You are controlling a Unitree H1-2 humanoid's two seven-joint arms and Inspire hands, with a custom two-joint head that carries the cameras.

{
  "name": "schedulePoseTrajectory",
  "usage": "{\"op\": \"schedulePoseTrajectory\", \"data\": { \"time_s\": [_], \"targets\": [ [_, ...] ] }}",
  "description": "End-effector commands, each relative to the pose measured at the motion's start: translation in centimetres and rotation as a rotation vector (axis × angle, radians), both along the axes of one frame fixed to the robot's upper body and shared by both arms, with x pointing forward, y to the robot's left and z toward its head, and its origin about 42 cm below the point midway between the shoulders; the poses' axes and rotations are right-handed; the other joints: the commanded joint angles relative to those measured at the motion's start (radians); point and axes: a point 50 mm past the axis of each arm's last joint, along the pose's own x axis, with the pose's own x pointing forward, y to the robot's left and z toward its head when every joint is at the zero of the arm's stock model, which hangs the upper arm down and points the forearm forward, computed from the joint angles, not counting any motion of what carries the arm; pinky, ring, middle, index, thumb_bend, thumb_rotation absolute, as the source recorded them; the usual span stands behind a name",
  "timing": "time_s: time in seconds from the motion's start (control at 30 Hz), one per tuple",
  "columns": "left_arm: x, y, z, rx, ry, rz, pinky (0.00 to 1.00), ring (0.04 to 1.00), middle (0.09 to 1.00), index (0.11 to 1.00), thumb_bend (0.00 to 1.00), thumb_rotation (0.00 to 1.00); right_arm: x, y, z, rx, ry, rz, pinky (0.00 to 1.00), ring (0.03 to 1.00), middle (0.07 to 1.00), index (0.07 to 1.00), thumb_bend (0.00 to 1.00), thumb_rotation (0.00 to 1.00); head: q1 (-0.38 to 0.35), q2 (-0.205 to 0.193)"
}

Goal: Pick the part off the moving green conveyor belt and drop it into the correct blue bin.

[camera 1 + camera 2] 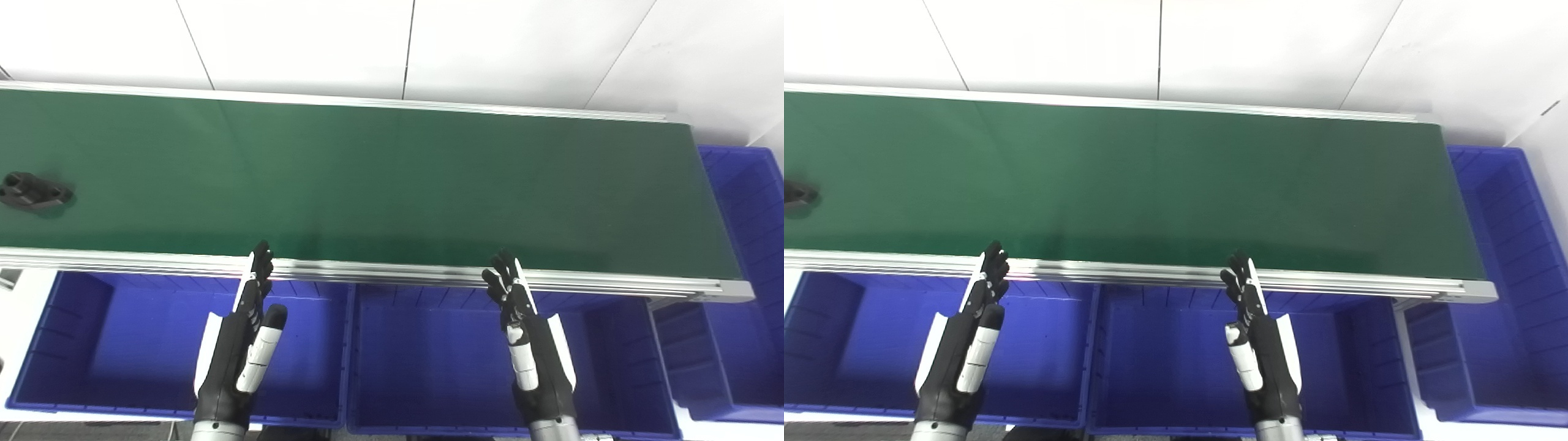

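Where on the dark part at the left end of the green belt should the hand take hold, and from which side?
Probably from above, with the left hand, which is nearer. The black plastic part lies flat and long across the green conveyor belt, so the fingers should close across its narrow middle. Finer shape is too small to tell.

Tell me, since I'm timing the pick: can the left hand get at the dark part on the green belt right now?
Probably not yet. The dark moulded part lies at the far left of the green conveyor belt, while the open left hand hovers over a blue plastic bin. Nothing blocks the way.
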Motion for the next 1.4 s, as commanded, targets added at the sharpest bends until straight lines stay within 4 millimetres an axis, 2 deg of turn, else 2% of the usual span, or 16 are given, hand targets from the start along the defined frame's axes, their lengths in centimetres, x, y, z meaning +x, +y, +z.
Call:
{"op": "schedulePoseTrajectory", "data": {
  "time_s": [0.0,0.73,1.07,1.37],
  "targets": [
    [-0.25,0.03,0.73,-0.001,-0.050,0.008,1.00,1.000,1.000,1.000,0.66,0.98,0.00,0.03,0.85,0.008,-0.040,-0.003,0.96,0.943,0.971,1.000,0.95,1.00,0.000,-0.001],
    [-0.22,0.00,0.69,-0.016,-0.040,0.003,1.00,1.000,1.000,1.000,0.66,0.97,0.07,0.02,0.72,0.012,-0.040,-0.008,0.96,0.944,0.973,1.000,0.94,1.00,0.001,-0.002],
    [-0.21,-0.16,0.66,-0.014,-0.034,0.004,1.00,1.000,1.000,1.000,0.68,0.96,-0.20,-0.35,0.87,0.025,-0.024,-0.022,0.99,0.958,0.979,1.000,0.97,1.00,0.003,-0.004],
    [-0.09,-0.14,0.48,-0.028,-0.030,-0.004,1.00,1.000,1.000,1.000,0.69,0.95,-0.07,-0.33,0.69,0.027,-0.026,-0.018,0.98,0.952,0.983,1.000,0.94,1.00,0.006,-0.008]
  ]
}}
